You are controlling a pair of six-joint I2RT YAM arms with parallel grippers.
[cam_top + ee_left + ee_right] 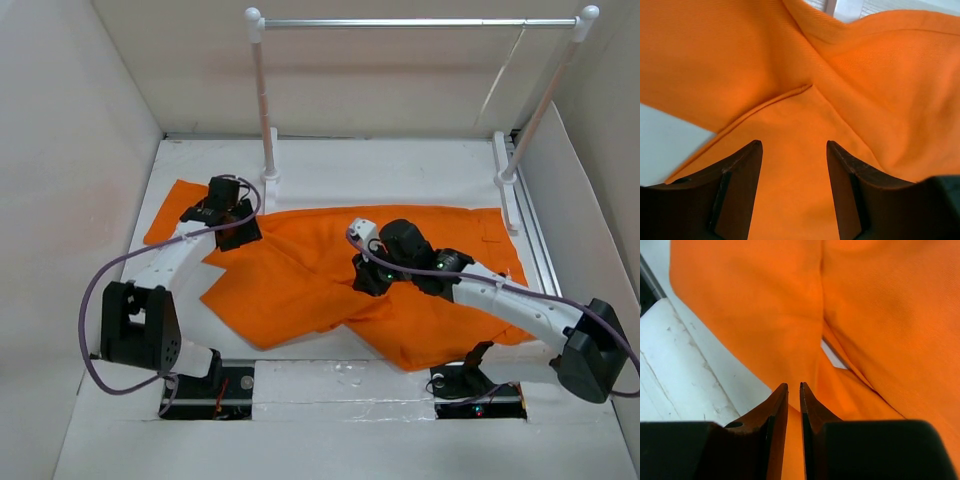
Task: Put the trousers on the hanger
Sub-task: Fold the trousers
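The trousers lie on the white table. Their long axis runs across it from left to right, sloping a little toward the near edge as it goes right. The narrow end points to the far left corner. A second lobe, folded over, points to the near left. The broad end sits at the right, close to the right foot of the rack. Which end is the waist I cannot make out from here.

At the left, the left gripper hangs over the narrow part, near the rack's left post. Its fingers are about half open with nothing caught between them. Below them is only orange cloth, where a seam runs slantwise and meets a fold. A patch of bare table shows off to one side.

Further right, about the middle of the cloth, the right gripper hovers above a rumpled ridge. Its fingers are pressed almost together, with a sliver of orange in the slit between them, holding nothing. A crease runs away from the tips, and a small gap under a fold shows the table.

Behind it all the rack's two white posts carry a silver bar. Near the bar's right end a thin pale line slants down, which looks to be the hanger, though it is too faint for me to see its shape. It is well apart from the trousers.
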